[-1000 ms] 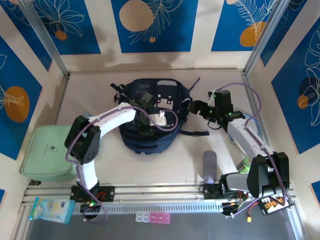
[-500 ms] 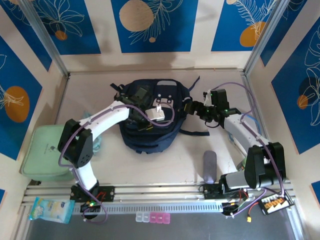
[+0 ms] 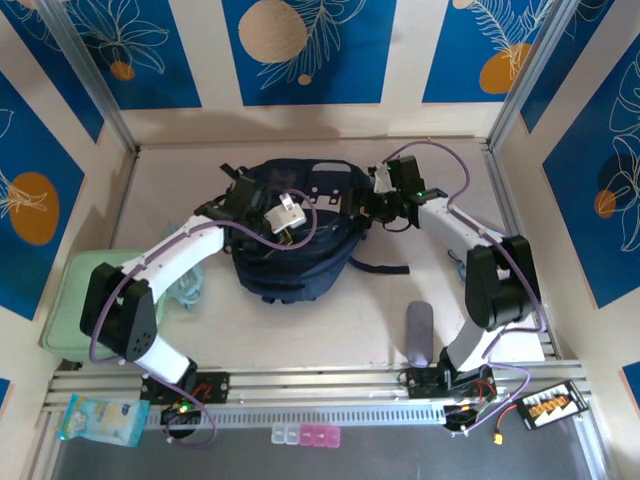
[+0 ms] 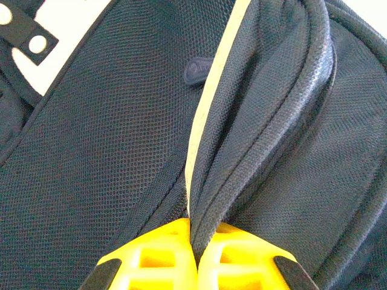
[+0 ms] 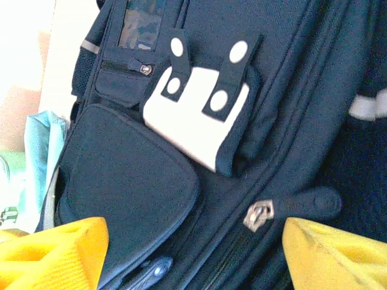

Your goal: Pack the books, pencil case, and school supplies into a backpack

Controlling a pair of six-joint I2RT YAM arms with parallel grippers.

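Observation:
The navy backpack (image 3: pixel 300 255) lies in the middle of the table, its light grey patch (image 5: pixel 196 124) facing up. My left gripper (image 3: pixel 268 228) is over its left half, shut on a fold of backpack fabric (image 4: pixel 109 151) beside the pale stripe (image 4: pixel 211 90); the yellow fingers (image 4: pixel 151 254) pinch the fold between them. My right gripper (image 5: pixel 193 254) is open at the bag's upper right (image 3: pixel 366 205), one finger on each side of a metal zip pull (image 5: pixel 259 216), not touching it. The grey pencil case (image 3: pixel 420 332) lies on the table, front right. The books are out of view.
A pale-green flat box (image 3: pixel 95 305) sits at the left edge with a light-blue item (image 3: pixel 186 285) beside it. A snack packet (image 3: pixel 100 420) and small pink and white pieces (image 3: pixel 305 435) lie past the front rail. A loose strap (image 3: pixel 385 267) trails right of the bag.
My left gripper has shut on the backpack fold and pulled it up and to the left. My right gripper swung left from beside the bag onto its upper right, jaws narrowing slightly.

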